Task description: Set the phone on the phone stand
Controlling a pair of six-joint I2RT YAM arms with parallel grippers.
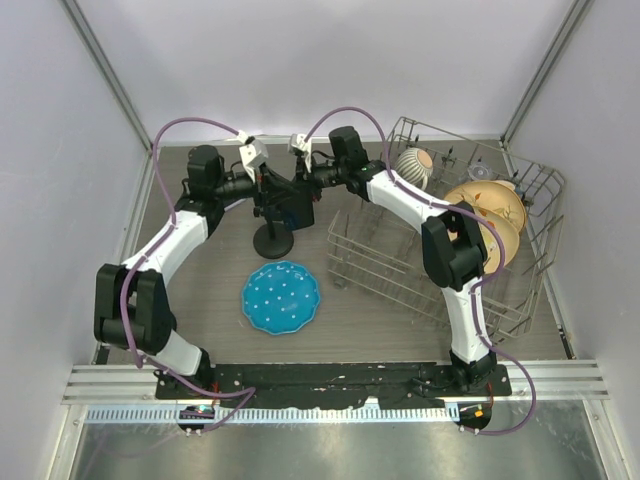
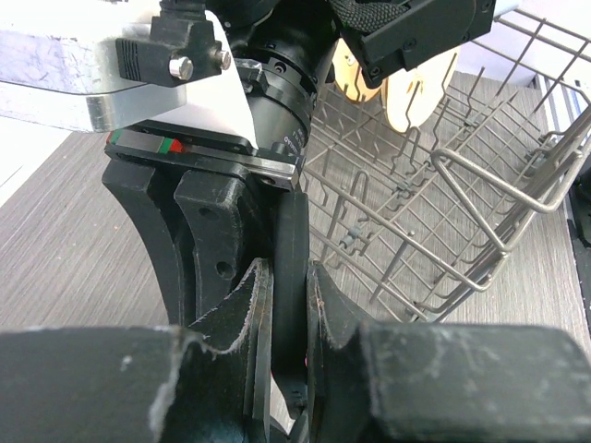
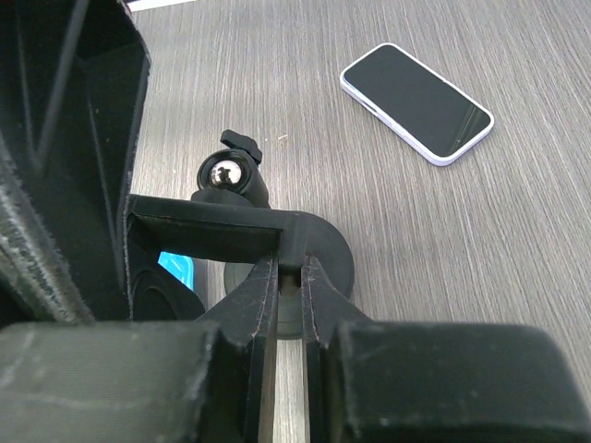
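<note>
Jaws tight on stand (image 3: 319,247) (phone (image 3: 416,101) apart)

1. The right end effector (image 3: 291,277) has its two black fingers pinched on the thin edge of a black plastic phone stand (image 3: 208,233).
2. The stand's shiny metal ball joint (image 3: 222,175) sits just beyond the fingertips, to their left.
3. A dark-screened rectangular phone with a pale lilac rim (image 3: 416,101) lies flat on the grey wood-grain table (image 3: 480,268), well ahead and to the right.

The flat phone (image 3: 417,101) has a glossy black face and smooth pale lilac rim. The matt black plastic phone stand (image 3: 208,231) carries a polished metal ball (image 3: 222,175). The grey wood-grain table (image 3: 480,240) looks matt; the wire dish rack (image 1: 385,262) is dull metal.
</note>
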